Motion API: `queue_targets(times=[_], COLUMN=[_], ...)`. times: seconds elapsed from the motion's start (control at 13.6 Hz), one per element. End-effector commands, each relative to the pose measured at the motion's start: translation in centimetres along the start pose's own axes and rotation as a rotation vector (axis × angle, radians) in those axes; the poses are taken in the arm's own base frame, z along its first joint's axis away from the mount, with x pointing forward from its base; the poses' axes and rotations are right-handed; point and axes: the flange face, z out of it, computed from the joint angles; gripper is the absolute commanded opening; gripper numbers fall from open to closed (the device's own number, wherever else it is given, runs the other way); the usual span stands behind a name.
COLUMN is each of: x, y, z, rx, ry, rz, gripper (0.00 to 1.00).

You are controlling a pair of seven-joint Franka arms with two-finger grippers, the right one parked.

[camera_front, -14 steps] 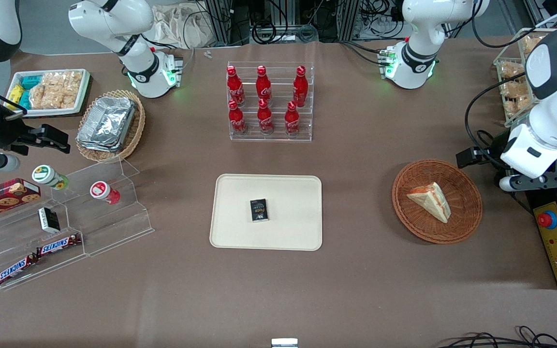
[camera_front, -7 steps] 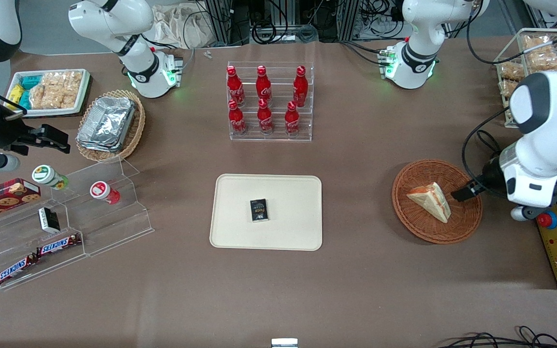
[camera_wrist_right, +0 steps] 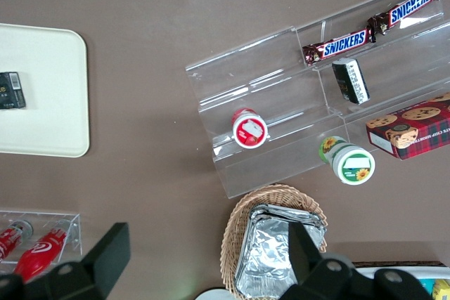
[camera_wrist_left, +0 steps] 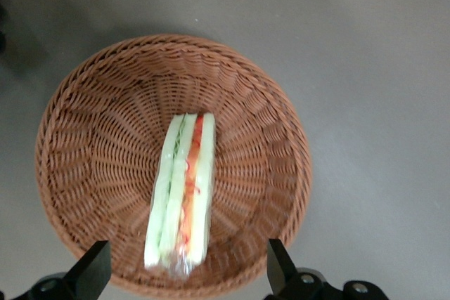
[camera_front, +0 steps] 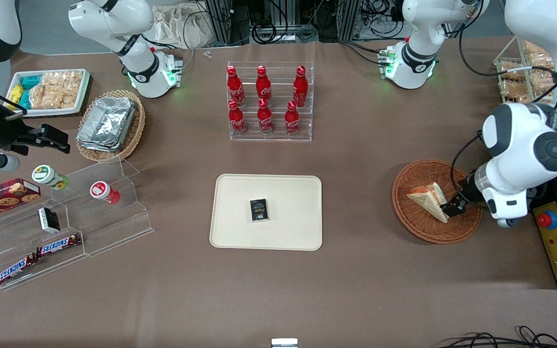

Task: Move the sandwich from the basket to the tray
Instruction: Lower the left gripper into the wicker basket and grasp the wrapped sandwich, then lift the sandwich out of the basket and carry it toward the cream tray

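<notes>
I am holding my claw (camera_front: 452, 209) spread wide above the one triangular white-bread sandwich (camera_front: 431, 200) lying in the round reddish-brown wicker basket (camera_front: 467, 223), middle right of the front frame. One flat cream rectangular tray (camera_front: 288, 193) is sitting mid-frame, carrying one small black packet (camera_front: 258, 210).

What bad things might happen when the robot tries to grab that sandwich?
The triangular white-bread sandwich stands on its edge in the round reddish-brown wicker basket. The left gripper hovers above it with open jaws, so a clumsy squeeze might tip or squash it. The flat cream tray already holds a small black packet, so the sandwich might land on that.
</notes>
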Motion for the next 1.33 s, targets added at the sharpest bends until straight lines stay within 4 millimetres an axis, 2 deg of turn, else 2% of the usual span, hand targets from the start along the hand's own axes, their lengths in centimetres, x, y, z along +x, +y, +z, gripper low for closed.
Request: queue_targets(times=[0.0,0.22,0.74,0.81,0.88,0.96,1.18,1.25], x=[-0.3,-1.1,-2.9,-2.8,-2.7,-2.6,-2.1,-1.6], y=[0.1,0.4,-1.2,-1.1,-0.9,-0.9,-0.2,0.4], z=[3.3,7.5,11.0,11.0,10.9,10.8,9.8,8.7], rx=[0.009,0.041,0.061,0.060,0.055,0.053,0.038,0.020], ry=[0.024,-0.014,-0.035,-0.035,-0.033,-0.031,-0.020,-0.009], rz=[-0.028,-0.022,-0.010,-0.011,-0.017,-0.035,-0.043,-0.047], gripper=[1.00,1.00,1.00,0.91,0.43,0.00,0.00,0.00])
